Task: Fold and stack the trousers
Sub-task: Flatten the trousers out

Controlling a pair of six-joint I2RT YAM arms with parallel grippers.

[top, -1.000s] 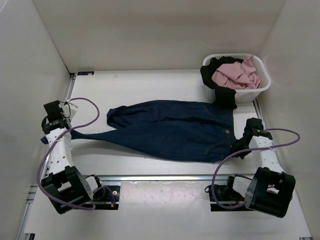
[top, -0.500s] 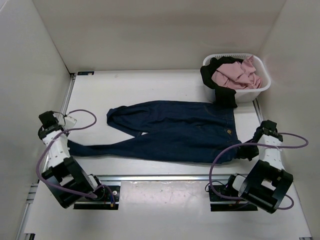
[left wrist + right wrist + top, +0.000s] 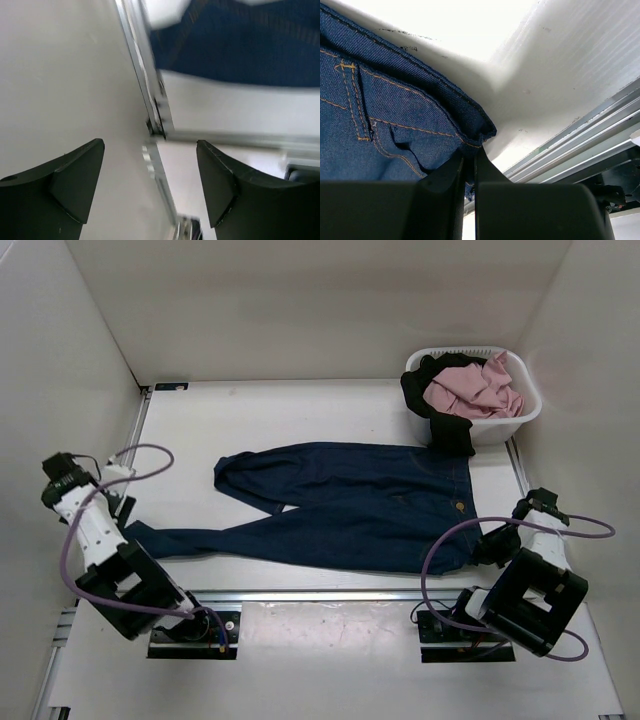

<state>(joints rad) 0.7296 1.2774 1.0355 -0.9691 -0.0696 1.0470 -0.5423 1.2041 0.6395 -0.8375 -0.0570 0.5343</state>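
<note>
Left gripper (image 3: 150, 155) spread, empty; right gripper (image 3: 469, 162) pinching one trousers (image 3: 360, 502); one basket (image 3: 497, 429): one pink garment (image 3: 470, 390), one black garment (image 3: 450, 433).

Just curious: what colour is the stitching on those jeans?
Tan-orange, against the dark blue jeans; clearest in the right wrist view.

navy trousers (image 3: 360, 502), pink garment (image 3: 470, 390), white basket (image 3: 500, 430)
</note>
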